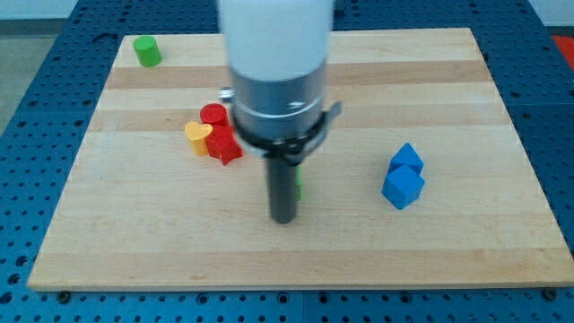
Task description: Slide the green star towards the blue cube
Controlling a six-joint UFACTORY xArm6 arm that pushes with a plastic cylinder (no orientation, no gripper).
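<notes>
Wooden board (pixel 430 251) on perforated table (pixel 27 108), cylinder (pixel 147 50) far left, three blocks (pixel 213 135) clustered left of centre, my tip (pixel 283 218) central, two cubes (pixel 404 177) touching at right

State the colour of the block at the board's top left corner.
Green: the round block, clear in the camera view.

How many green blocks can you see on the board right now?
2. A green cylinder sits at the board's top-left corner. A green sliver, likely the star, peeks out at the right of my tip, mostly hidden. The arm may hide others.
</notes>
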